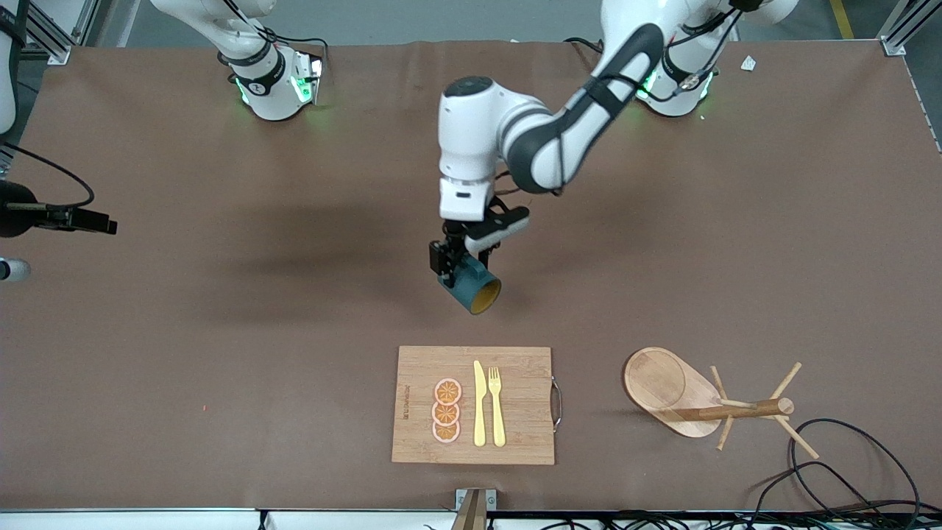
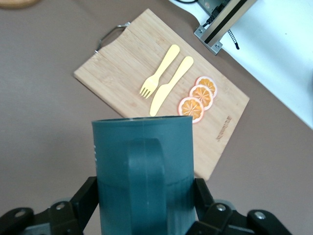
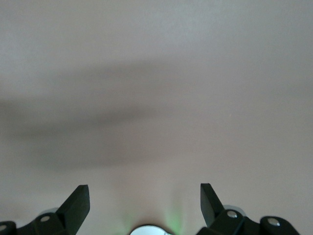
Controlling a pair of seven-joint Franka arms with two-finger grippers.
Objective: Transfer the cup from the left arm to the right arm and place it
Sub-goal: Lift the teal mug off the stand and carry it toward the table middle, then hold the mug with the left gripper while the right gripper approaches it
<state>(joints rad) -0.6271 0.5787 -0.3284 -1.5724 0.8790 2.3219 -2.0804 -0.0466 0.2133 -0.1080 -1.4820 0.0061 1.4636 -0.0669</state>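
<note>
The dark teal cup (image 1: 475,288) with a mustard-yellow inside hangs in the air, tipped on its side with its mouth toward the front camera. It is over bare table, between the robots' bases and the cutting board. My left gripper (image 1: 460,274) is shut on it. In the left wrist view the cup (image 2: 144,156) fills the space between the black fingers (image 2: 87,196), handle toward the camera. My right gripper (image 3: 144,188) is open and empty, and its view shows bare table and a white rounded piece at the bottom edge. The gripper is moving at the right arm's end of the table (image 1: 103,222).
A wooden cutting board (image 1: 522,368) with three orange slices (image 1: 447,411), a yellow knife (image 1: 479,405) and a fork (image 1: 497,405) lies near the front edge. A wooden peg rack (image 1: 692,397) lies toward the left arm's end. Black cables (image 1: 846,471) trail beside it.
</note>
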